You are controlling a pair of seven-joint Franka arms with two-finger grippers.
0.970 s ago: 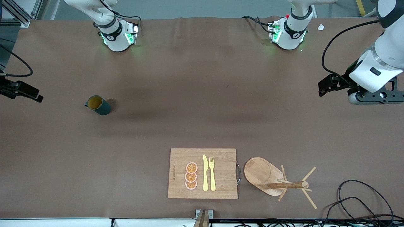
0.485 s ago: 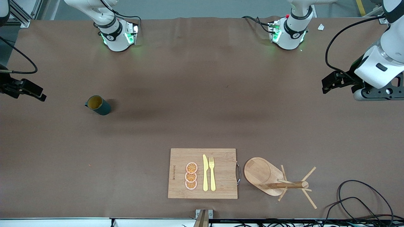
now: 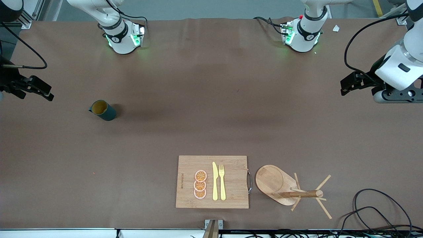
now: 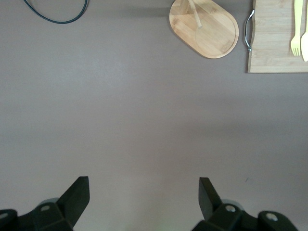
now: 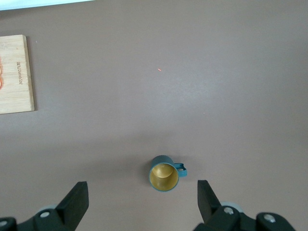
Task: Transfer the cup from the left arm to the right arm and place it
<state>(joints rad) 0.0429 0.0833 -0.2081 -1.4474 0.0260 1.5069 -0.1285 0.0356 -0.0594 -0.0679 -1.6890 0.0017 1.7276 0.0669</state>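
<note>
The cup [image 3: 102,110], a dark teal mug with a tan inside, stands upright on the brown table toward the right arm's end. In the right wrist view the cup [image 5: 164,173] shows from above with its small handle, a short way ahead of my open right gripper [image 5: 143,188]. From the front, the right gripper [image 3: 46,94] hangs over the table's edge at that end, apart from the cup. My left gripper [image 3: 345,88] hovers open over the left arm's end of the table. Only bare cloth lies between its fingers, as the left wrist view of that gripper [image 4: 144,185] shows.
A wooden cutting board [image 3: 185,165] near the front camera carries orange slices [image 3: 200,184], a yellow knife [image 3: 215,181] and a fork [image 3: 222,181]. Beside it stands a wooden peg stand [image 3: 276,180] on an oval base. A black cable [image 3: 373,205] loops at the corner.
Both grippers have drifted a little toward the robots' bases, staying open. The right one came slightly inward over the table. The cup has not moved.
</note>
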